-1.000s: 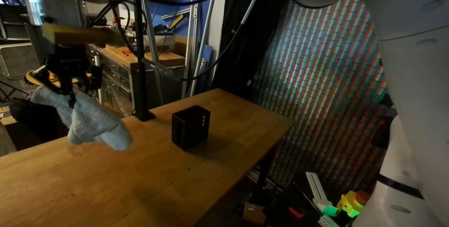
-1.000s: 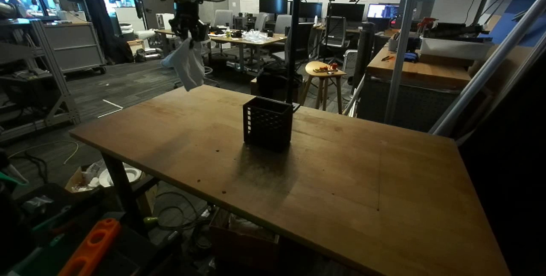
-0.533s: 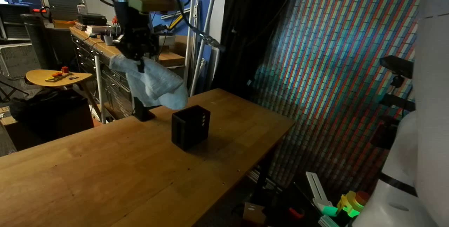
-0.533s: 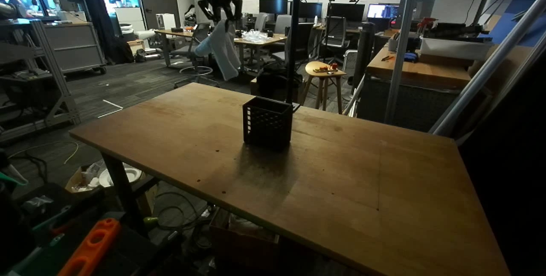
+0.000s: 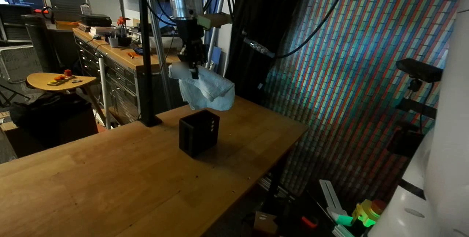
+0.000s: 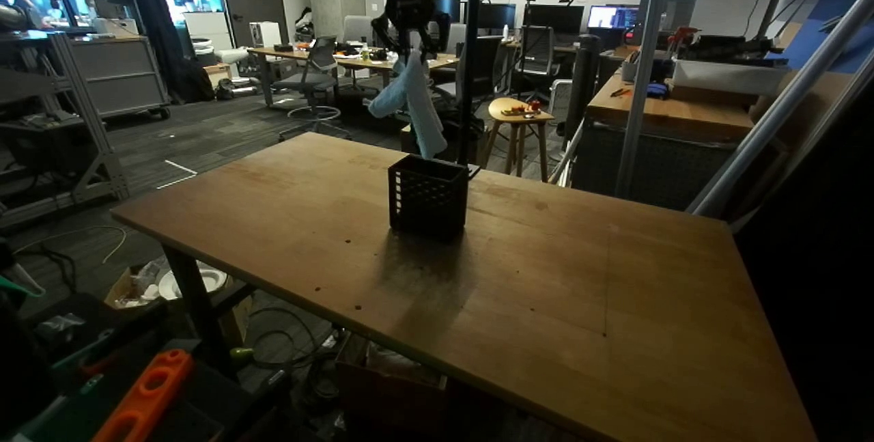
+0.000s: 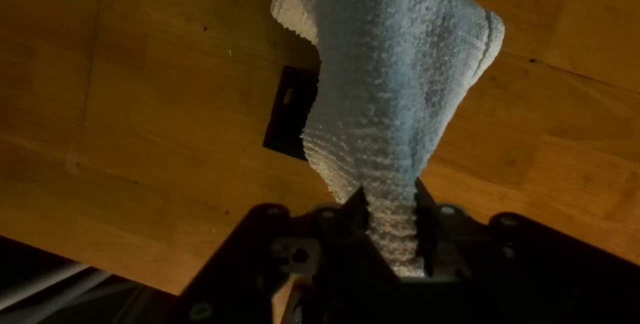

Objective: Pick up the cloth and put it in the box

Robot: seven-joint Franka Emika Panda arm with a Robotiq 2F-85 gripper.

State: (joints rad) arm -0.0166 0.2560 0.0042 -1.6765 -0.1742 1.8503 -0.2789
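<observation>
Cloth (image 7: 382, 93) hangs pinched between the jaws.

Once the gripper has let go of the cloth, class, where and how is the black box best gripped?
Probably the upper rim of one wall of the black box: bring the gripper down from above to straddle it. The box stands upright on the table, top open, and its walls look thin enough to pinch.

In an exterior view the arm (image 5: 445, 127) is smooth white at right, with a black band (image 5: 411, 189) lower right. Upper centre has a silver collar (image 5: 187, 7); right of it, a black cable (image 5: 318, 32) carries a grey sleeve (image 5: 259, 47). In the wrist view the gripper (image 7: 391, 209) is black, with angular links (image 7: 240, 249) and round pale screws (image 7: 447, 209).
</observation>
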